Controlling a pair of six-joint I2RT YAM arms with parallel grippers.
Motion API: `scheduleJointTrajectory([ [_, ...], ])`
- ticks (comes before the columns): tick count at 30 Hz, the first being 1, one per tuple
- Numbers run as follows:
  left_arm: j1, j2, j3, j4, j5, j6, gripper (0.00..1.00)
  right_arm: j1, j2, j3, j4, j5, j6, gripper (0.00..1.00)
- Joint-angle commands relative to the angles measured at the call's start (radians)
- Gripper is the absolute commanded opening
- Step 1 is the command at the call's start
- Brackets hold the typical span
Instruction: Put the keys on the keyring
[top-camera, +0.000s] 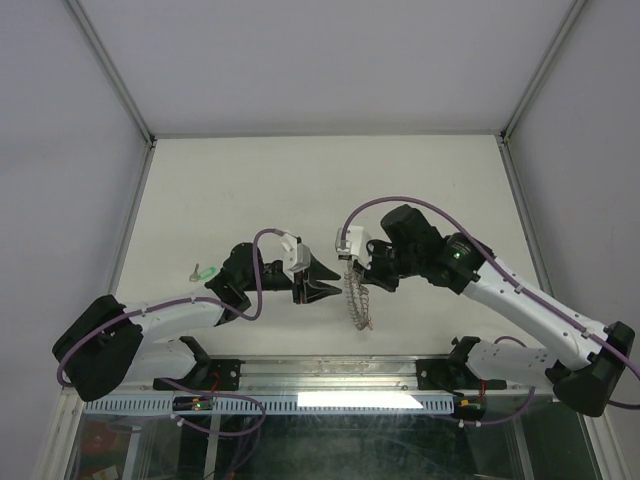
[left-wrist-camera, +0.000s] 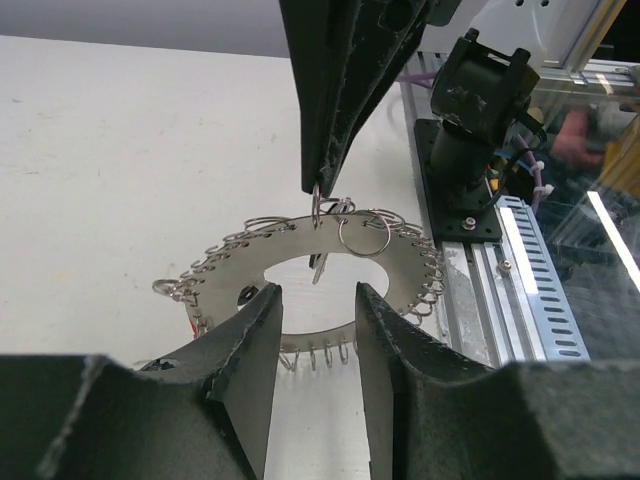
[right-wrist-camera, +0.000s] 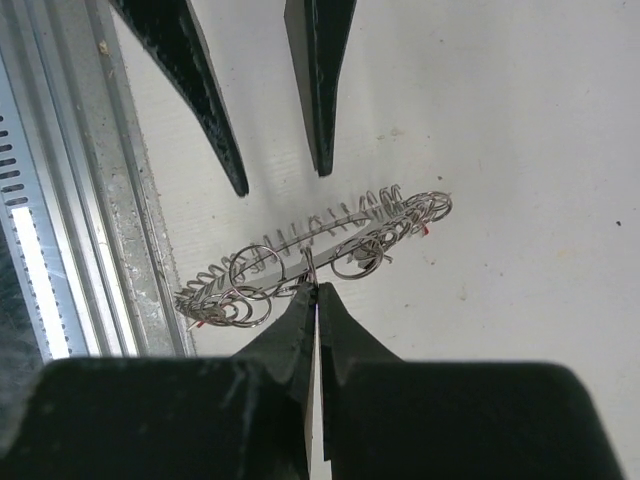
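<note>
r gripper clenched on small loop at keyring rim; keyring dangles under it. l gripper released, empty, just beside ring. green key on surface, well left. rec: l takes key by head, r holds ring level.

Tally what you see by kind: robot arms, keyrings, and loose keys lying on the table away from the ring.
Arms: 2, left arm and right arm
Keyring: 1, pinched in the right arm's fingers
Loose keys: 1, the green key
Total: 4
</note>
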Motion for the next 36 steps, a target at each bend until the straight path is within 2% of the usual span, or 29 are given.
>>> scheduleJointTrajectory([
  [1, -0.025, 0.008, 0.054, 0.010, -0.039, 0.038, 0.34, 0.055, 0.036, 0.117, -0.052, 0.177, -0.024, 0.00],
  [4, -0.032, 0.013, 0.054, 0.019, -0.051, 0.034, 0.33, 0.061, 0.074, 0.147, -0.083, 0.286, -0.036, 0.00],
  [11, -0.033, -0.017, 0.038, 0.020, -0.102, 0.035, 0.33, 0.131, 0.193, 0.233, -0.245, 0.434, -0.022, 0.00],
  [22, -0.045, -0.009, 0.046, 0.019, -0.105, 0.034, 0.33, 0.136, 0.278, 0.351, -0.339, 0.332, 0.048, 0.00],
  [36, -0.070, 0.037, 0.081, 0.014, -0.097, 0.037, 0.31, 0.135, 0.309, 0.327, -0.285, 0.232, 0.062, 0.00],
])
